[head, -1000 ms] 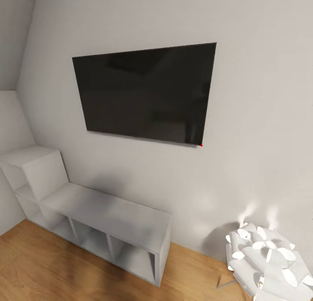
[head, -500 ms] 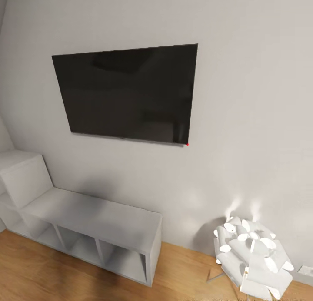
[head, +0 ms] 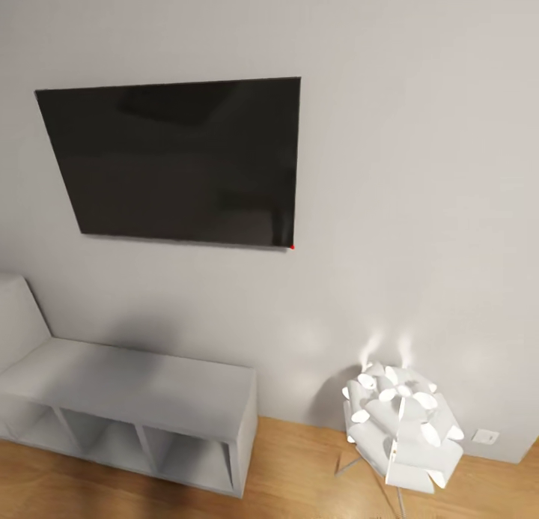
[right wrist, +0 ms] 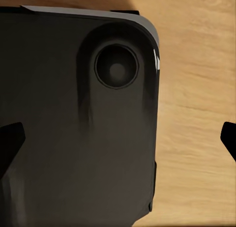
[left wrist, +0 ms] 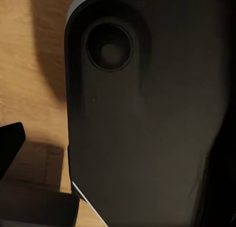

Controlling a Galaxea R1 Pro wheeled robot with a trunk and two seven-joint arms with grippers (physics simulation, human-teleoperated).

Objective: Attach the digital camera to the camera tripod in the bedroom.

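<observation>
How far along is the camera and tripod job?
Nothing looks done. In hand: searching, head view facing a television, shelf and lamp; the right end effector is open, empty. Left: find the camera, grasp it, mount it on the tripod.

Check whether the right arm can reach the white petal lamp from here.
Probably not yet. The right gripper, fingers spread, points down at the wood floor beside the robot's dark body; the white petal lamp stands ahead by the wall.
</observation>
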